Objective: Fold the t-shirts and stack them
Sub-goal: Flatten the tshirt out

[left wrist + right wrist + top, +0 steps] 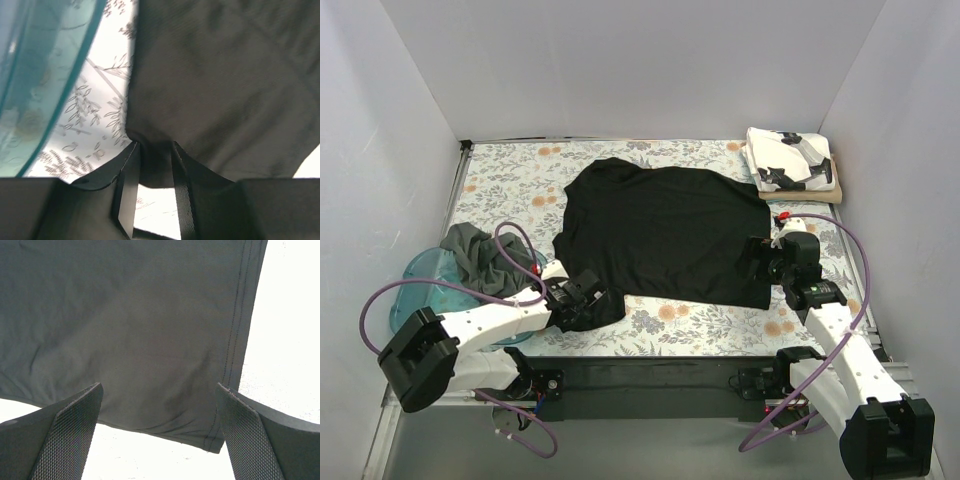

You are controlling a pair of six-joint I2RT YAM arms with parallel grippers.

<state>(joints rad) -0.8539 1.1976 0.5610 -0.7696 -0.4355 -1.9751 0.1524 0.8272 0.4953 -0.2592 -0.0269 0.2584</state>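
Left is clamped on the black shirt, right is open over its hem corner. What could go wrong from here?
The left gripper pinches just a small bit of the black t-shirt; a pull may slip it free. The right gripper stands open with the hem corner near one finger, so closing may catch only the edge. The blue tub sits close to the left gripper; a swing could knock it.
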